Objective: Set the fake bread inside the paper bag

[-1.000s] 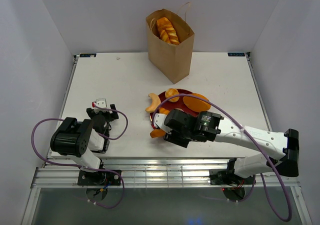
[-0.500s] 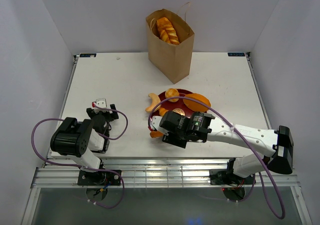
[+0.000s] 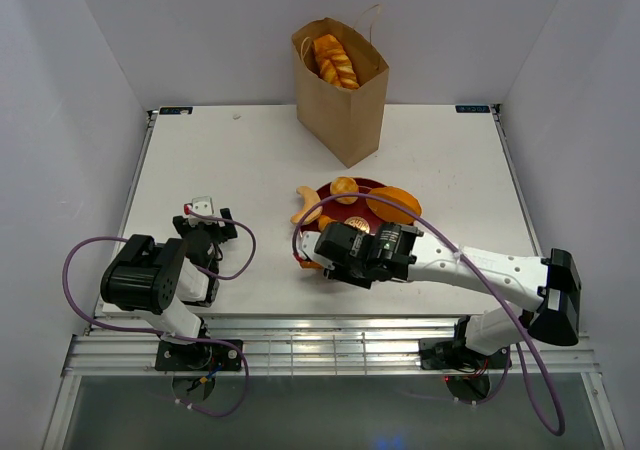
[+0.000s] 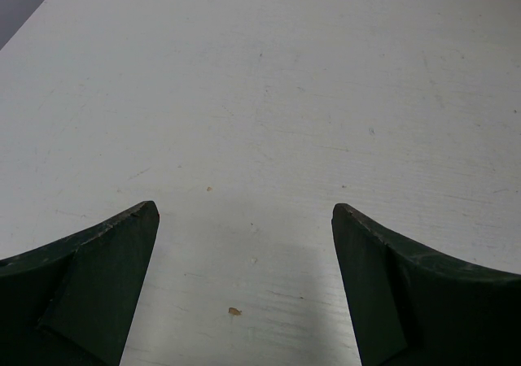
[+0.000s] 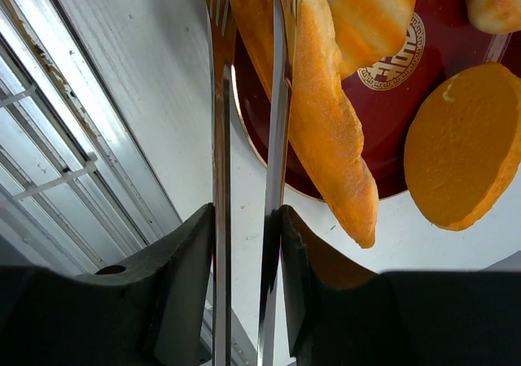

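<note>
My right gripper [image 5: 247, 215] is shut on a pair of metal tongs [image 5: 221, 138], whose two arms run forward between its fingers. The tong tips pinch a long golden baguette [image 5: 326, 130] of the fake bread, which lies across the rim of the dark red plate [image 5: 391, 122]. More bread sits on the plate: an orange oval loaf [image 5: 464, 146] and a striped piece [image 5: 366, 8]. From above, my right gripper [image 3: 312, 253] is at the plate's near-left edge. The paper bag [image 3: 345, 105] stands at the back with bread [image 3: 335, 60] inside. My left gripper [image 4: 244, 220] is open over bare table.
A croissant [image 3: 308, 208] lies at the plate's left edge. The table's near edge and metal rail [image 5: 49, 179] are just left of the tongs. My left arm [image 3: 160, 275] rests at the near left corner. White walls close in the table.
My right arm has slid left toward the plate's near-left edge, and its fingers have squeezed the tongs narrower onto the baguette. The left arm has not moved.
</note>
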